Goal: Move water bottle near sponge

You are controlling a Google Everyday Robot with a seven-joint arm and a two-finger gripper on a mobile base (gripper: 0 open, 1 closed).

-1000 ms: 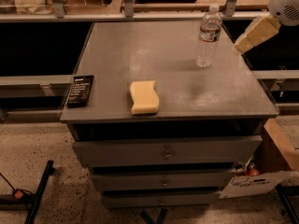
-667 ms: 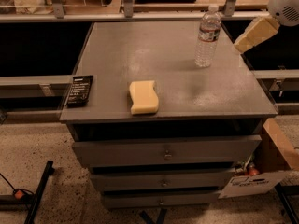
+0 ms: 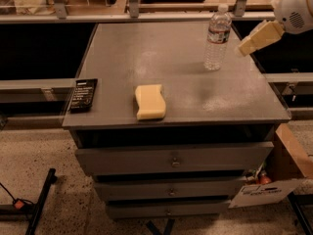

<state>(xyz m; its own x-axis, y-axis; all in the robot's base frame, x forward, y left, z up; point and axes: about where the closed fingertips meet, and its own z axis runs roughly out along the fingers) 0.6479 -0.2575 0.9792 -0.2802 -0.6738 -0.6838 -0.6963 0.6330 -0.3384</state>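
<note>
now, counter point(image 3: 146, 48): grey top over a stack of drawers; nothing stands between 1 o'clock and 6 o'clock, so i judge a low carry across that stretch is safe.
end effector point(image 3: 247, 45): hangs off the counter's right edge, at 3 o'clock of the water bottle, near it but apart. it has hold of nothing, and i cannot tell how far open it is. best to come in level from 3 o'clock and meet the body below the label, not the cap.
water bottle point(image 3: 215, 43): upright at 1 o'clock on the counter, well apart from the sponge. it is tall, slim and likely light, so a stray nudge could tip it; close squarely on the ribbed middle, then lift only a little.
sponge point(image 3: 150, 102): flat near the front edge, about 6 o'clock. set the bottle down at its 1 o'clock side, just beside it, not on it.
black card point(image 3: 83, 95): 8 o'clock, at the left edge; no part in this step.
</note>
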